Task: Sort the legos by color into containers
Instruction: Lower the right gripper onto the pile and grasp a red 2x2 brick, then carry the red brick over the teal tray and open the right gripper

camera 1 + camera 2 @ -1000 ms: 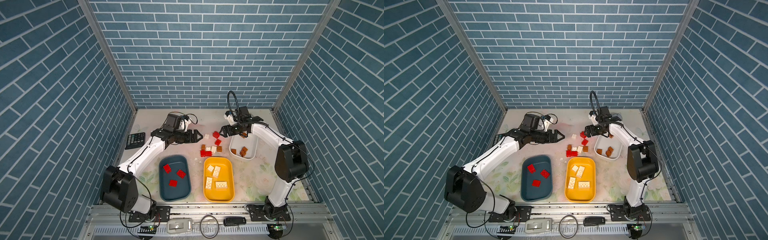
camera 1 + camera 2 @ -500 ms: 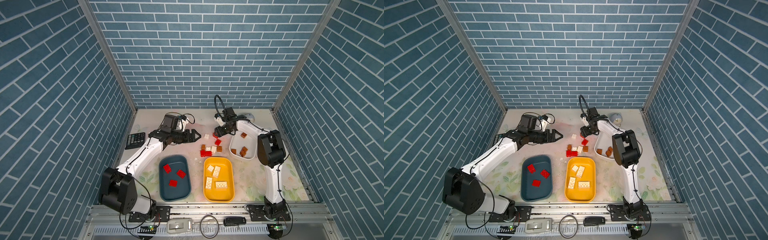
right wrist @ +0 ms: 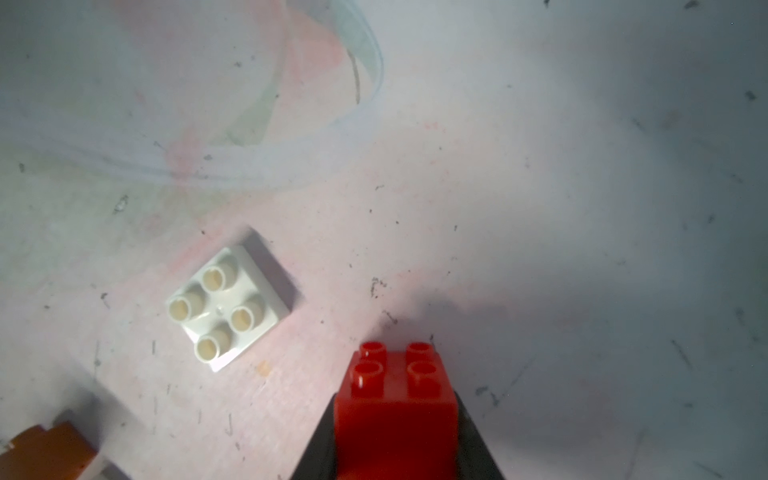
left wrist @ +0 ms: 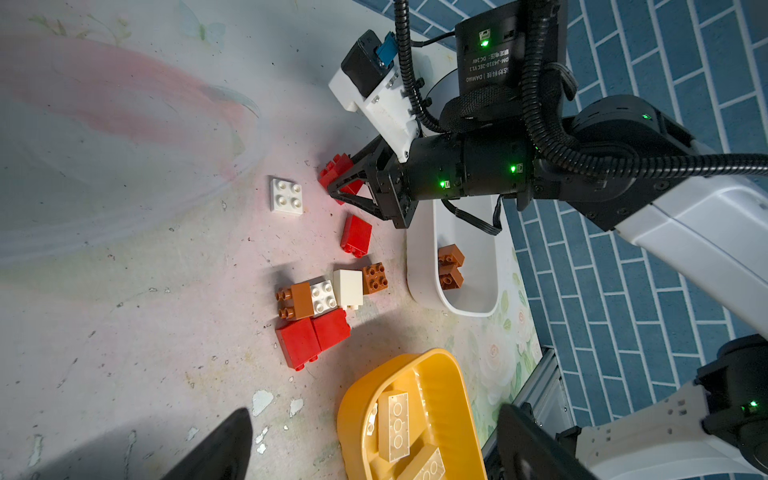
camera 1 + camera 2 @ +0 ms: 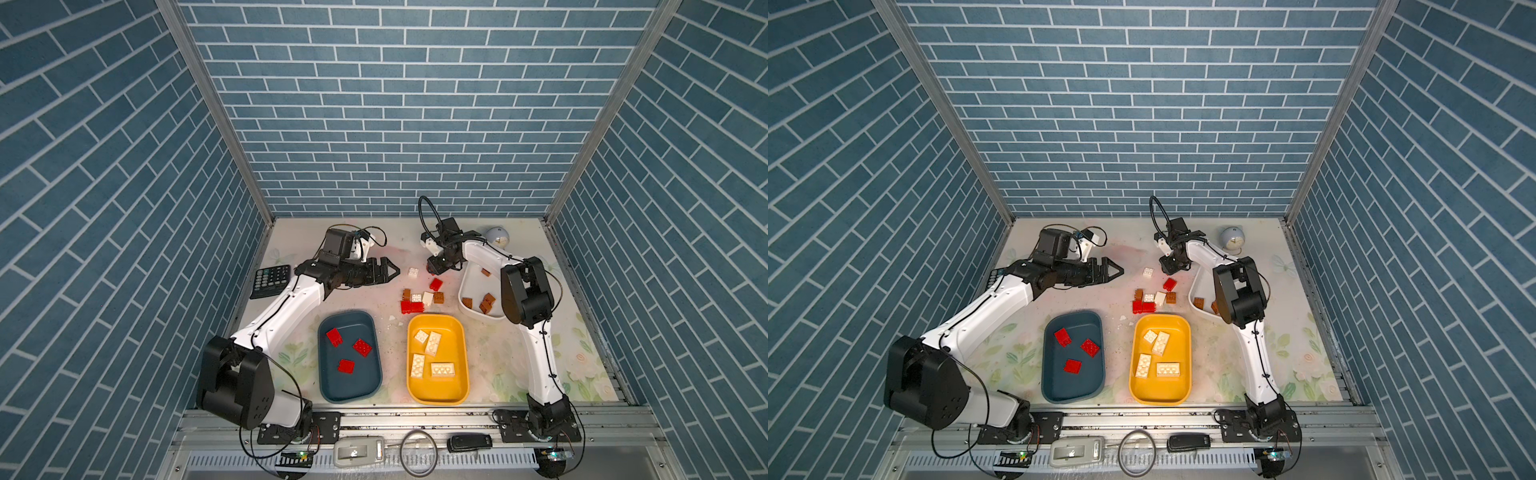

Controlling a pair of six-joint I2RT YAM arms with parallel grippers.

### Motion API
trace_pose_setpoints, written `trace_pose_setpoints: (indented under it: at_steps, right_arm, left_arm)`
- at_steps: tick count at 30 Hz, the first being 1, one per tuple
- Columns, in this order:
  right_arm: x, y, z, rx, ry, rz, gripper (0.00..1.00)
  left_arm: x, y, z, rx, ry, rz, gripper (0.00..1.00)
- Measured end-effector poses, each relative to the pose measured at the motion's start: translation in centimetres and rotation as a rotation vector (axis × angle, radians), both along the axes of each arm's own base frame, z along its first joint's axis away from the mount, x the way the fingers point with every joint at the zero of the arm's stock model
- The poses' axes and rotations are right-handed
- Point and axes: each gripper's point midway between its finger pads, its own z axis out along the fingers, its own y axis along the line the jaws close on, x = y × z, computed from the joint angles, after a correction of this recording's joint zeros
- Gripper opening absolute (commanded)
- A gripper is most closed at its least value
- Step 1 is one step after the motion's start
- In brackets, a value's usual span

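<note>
My right jaws have left the white tray (image 5: 473, 284) and just snapped shut on a red brick (image 3: 397, 399), low at the table, near a white square brick (image 3: 227, 303). I judge that brick is bound for the dark teal tray (image 5: 332, 390), where three reds already lie. My left jaws hang wide open and empty, short of the loose pile (image 5: 419, 297).

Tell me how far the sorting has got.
Past halfway. Done: three red bricks in the blue tray, four white bricks in the yellow tray, brown bricks in the white tray. In hand: the right gripper grips one red brick. Left: about eight loose bricks on the table; left gripper open.
</note>
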Motion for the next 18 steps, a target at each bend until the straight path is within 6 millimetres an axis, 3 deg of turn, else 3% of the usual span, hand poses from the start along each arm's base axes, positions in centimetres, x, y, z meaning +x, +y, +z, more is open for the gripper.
trace_pose_setpoints:
  at_steps: [5,8,12,16,18]
  right_arm:
    - [-0.3,0.0,0.3,0.001,0.004,0.007,0.19]
    - [-1.5,0.1,1.7,0.029,0.006,0.018,0.19]
    - [-4.7,0.9,5.7,0.109,-0.016,0.056,0.19]
    - [-9.0,3.6,10.6,0.229,-0.080,0.135,0.19]
    - [-11.4,5.1,12.1,0.280,-0.100,0.189,0.19]
  left_arm:
    - [0.2,0.5,0.1,0.000,0.000,0.012,0.94]
    - [0.3,0.9,-0.1,0.005,0.004,0.022,0.93]
    - [0.7,2.0,-0.3,0.014,0.008,0.045,0.93]
    - [1.8,3.7,-0.6,0.024,0.012,0.095,0.93]
    - [2.3,4.7,-1.0,0.030,0.021,0.126,0.93]
